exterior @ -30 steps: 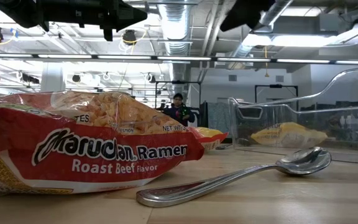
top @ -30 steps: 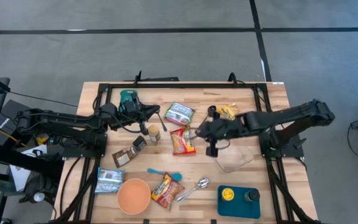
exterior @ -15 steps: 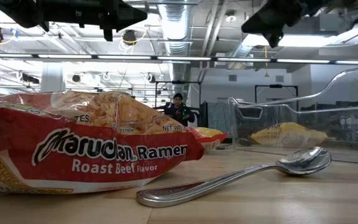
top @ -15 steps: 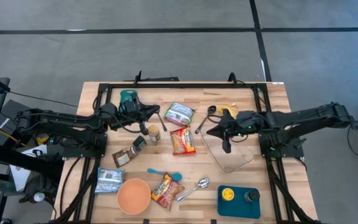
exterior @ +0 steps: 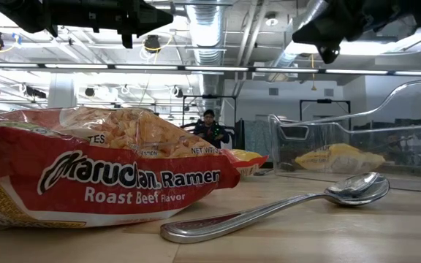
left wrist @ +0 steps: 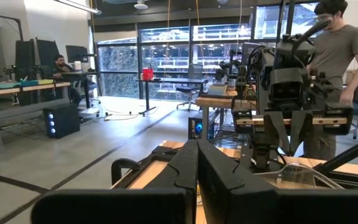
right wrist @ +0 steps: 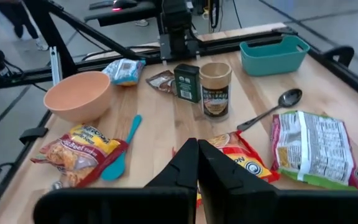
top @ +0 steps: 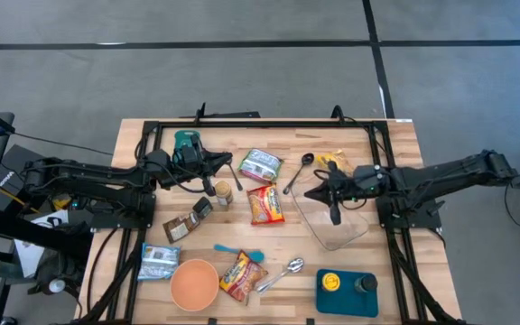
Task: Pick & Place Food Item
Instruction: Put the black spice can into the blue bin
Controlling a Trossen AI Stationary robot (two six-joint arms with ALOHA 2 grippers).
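Several food packets lie flat on the wooden table: a red ramen packet (top: 265, 205) (right wrist: 241, 163) in the middle, a green-and-white packet (top: 260, 164) (right wrist: 316, 148) behind it, a second ramen packet (top: 242, 275) (exterior: 101, 172) near the front, a silver-blue packet (top: 159, 262) at the front left, and a yellow packet (top: 332, 162). My right gripper (top: 309, 192) (right wrist: 197, 157) hangs shut above the table, right of the middle ramen packet, holding nothing. My left gripper (top: 235, 171) (left wrist: 197, 155) waits shut and raised, left of the green-and-white packet.
A clear container (top: 337, 224) lies under my right arm. An orange bowl (top: 194, 284), a teal spatula (top: 239, 252) and a metal spoon (top: 283, 273) lie at the front. A jar (top: 223, 194), a dark box (top: 203, 208), a black spoon (top: 298, 171), a teal bin (top: 188, 143) and a blue tray (top: 348, 293) stand around.
My right gripper has drawn back toward the table's right edge, away from the middle ramen packet, sinking a little and tipping its fingers downward. It has stayed shut. No object has moved.
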